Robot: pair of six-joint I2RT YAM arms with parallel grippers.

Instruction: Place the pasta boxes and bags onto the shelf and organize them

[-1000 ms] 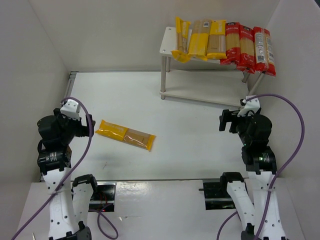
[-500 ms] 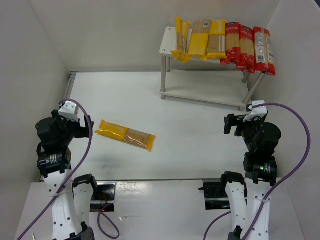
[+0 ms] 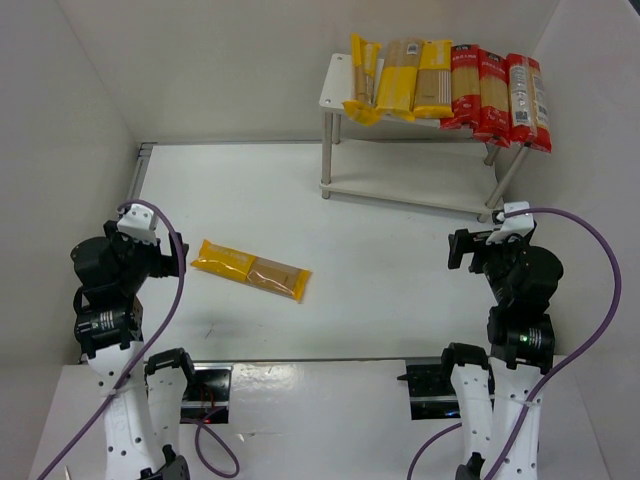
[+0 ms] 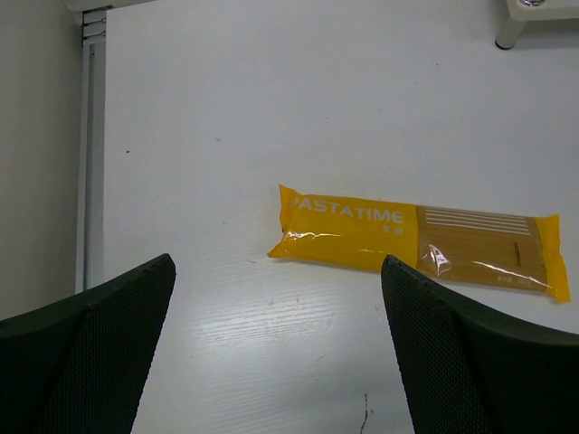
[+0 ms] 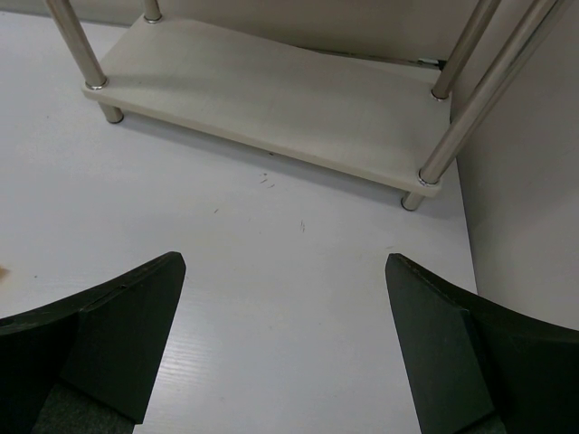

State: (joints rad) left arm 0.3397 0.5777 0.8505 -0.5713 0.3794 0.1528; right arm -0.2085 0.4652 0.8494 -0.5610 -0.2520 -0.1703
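A two-tier white shelf (image 3: pixel 335 88) stands at the far right of a white table (image 3: pixel 400 290), where one yellow pasta packet (image 3: pixel 251 270) lies flat toward the left. Three yellow packets (image 3: pixel 415 80) and three red packets (image 3: pixel 495 95) line its top board (image 3: pixel 333 70).

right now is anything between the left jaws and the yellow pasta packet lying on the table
Nothing visible does. The left gripper, jaws open and empty, faces the yellow Pasta Time packet, with only bare white table between them.
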